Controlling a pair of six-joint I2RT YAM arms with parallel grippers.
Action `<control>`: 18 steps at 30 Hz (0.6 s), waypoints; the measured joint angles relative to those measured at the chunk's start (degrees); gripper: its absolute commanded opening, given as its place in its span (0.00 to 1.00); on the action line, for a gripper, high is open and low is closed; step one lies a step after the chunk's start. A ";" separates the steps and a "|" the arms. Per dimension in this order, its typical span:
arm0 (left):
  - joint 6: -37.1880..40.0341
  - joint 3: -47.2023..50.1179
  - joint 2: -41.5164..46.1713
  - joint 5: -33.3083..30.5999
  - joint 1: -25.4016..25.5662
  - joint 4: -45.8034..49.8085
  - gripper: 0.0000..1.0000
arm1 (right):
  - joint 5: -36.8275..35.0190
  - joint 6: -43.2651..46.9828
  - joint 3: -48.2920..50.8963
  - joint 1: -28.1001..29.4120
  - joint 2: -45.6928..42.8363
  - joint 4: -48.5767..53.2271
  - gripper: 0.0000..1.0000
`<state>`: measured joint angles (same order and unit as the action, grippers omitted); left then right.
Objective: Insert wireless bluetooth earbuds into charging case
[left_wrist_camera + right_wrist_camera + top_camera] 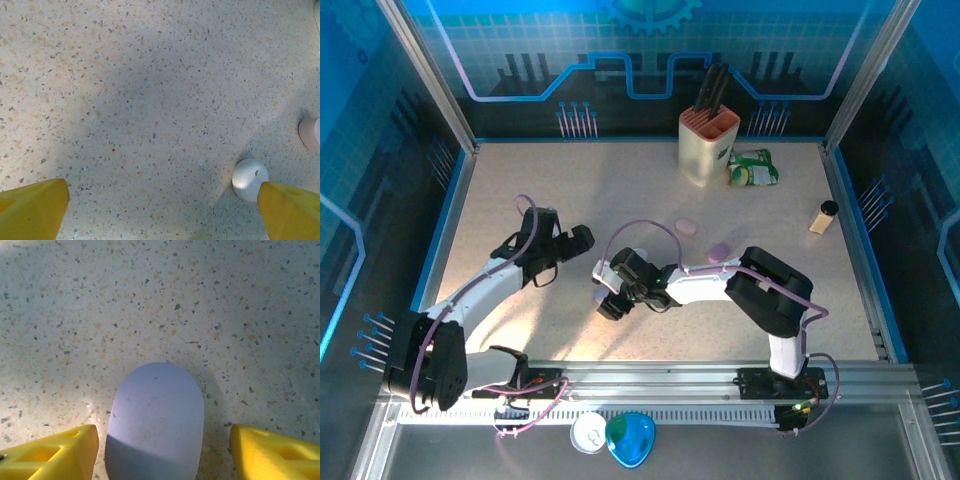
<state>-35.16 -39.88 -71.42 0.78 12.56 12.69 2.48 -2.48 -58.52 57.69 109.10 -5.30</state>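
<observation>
A speckled beige tabletop (570, 180) sits inside blue printed walls. A lilac pebble-shaped plastic case (156, 420) lies on it between the spread yellow fingers of the right gripper (163, 440), touching neither; its contents cannot be told. The left gripper (164, 195) gapes wide, with a small white rounded plastic piece (249, 179) just beside one finger. Farther back, a cream knife block (708, 148) holds dark-handled knives beside a green packet (753, 168).
</observation>
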 measured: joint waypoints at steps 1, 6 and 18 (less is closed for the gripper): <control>-0.31 0.00 0.00 0.15 -0.04 0.15 0.93 | -0.15 0.02 -0.20 0.00 0.26 0.26 0.62; -0.74 0.00 0.00 0.57 -0.09 0.79 0.93 | -0.74 0.09 -0.72 -0.11 0.48 1.18 0.49; 7.34 0.81 4.00 0.79 -0.09 0.66 0.98 | -0.33 1.64 1.31 -4.55 -7.13 3.74 0.42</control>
<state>-27.81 -39.07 -67.42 1.56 12.47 13.34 2.15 -0.84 -57.21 53.15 101.97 -1.56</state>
